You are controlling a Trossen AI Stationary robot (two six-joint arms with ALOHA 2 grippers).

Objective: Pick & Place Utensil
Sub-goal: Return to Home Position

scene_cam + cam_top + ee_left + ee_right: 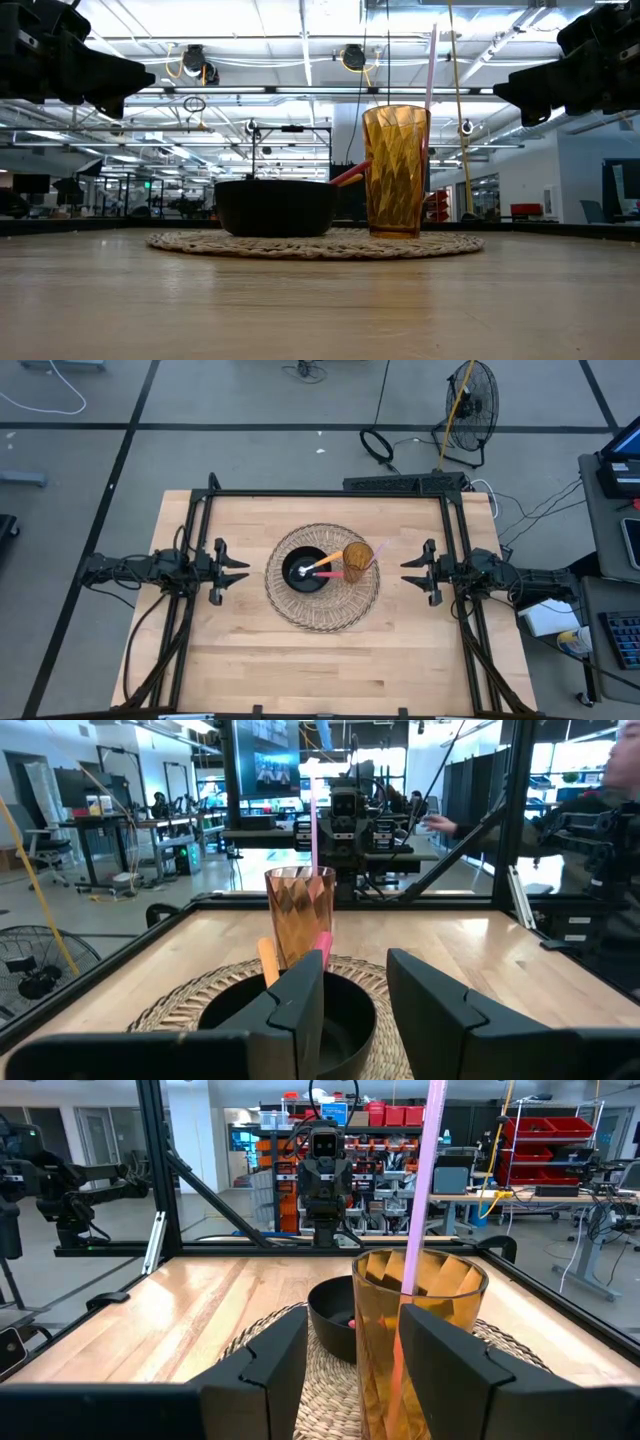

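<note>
A round woven mat (322, 578) lies at the table's middle. On it stand a black bowl (305, 571) and an amber faceted tumbler (357, 559). A pink and an orange utensil (325, 567) lie with their ends in the bowl, leaning on its rim. A pink straw (431, 62) stands in the tumbler. My left gripper (240, 571) hovers open to the mat's left; my right gripper (408, 569) hovers open to its right. Both are above the table, touching nothing.
A black frame (330, 492) runs along the table's far edge and down both sides behind the arms. Bare wood (320, 665) lies between the mat and the near edge. A fan (470, 400) and cables sit on the floor beyond the table.
</note>
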